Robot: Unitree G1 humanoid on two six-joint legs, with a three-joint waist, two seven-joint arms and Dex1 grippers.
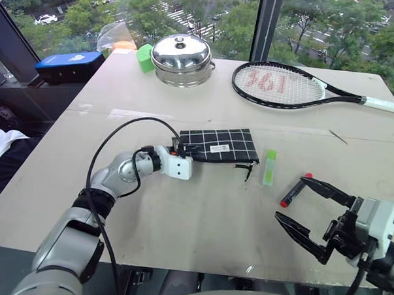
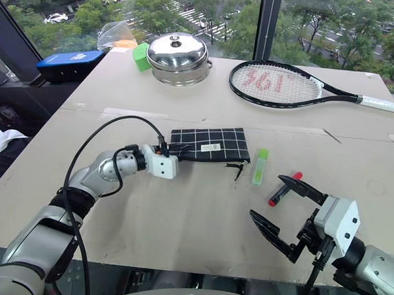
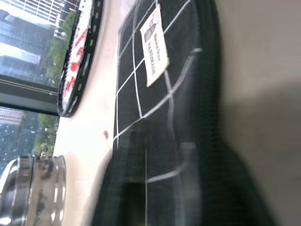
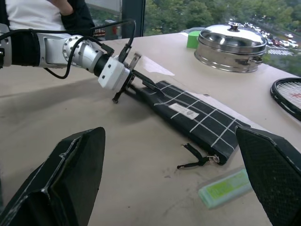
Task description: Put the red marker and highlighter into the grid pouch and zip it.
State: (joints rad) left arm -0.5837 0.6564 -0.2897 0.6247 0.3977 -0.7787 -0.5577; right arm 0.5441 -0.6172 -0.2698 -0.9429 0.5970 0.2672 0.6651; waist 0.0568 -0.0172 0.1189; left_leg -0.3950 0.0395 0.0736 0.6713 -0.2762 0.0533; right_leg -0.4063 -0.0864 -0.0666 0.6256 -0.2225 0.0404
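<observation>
The grid pouch (image 1: 220, 145) lies flat in the middle of the table, black with white lines and a small white label (image 3: 155, 47). Its pull cord (image 4: 197, 160) trails off the right end. My left gripper (image 1: 178, 148) is shut on the pouch's left end. Just right of the pouch lies the light-green highlighter (image 1: 269, 167), and beyond it the red marker (image 1: 293, 192) with its cap pointing away. My right gripper (image 1: 291, 199) hovers open near the front edge. Its upper fingertip is close to the marker, and nothing is between the fingers.
At the back of the table stand a steel pot with a lid (image 1: 182, 58), a green block (image 1: 145, 57) and a tennis racket (image 1: 285, 86). A blue case (image 1: 70, 65) sits off the far left corner. A person in a white shirt (image 4: 42, 14) stands on the left side.
</observation>
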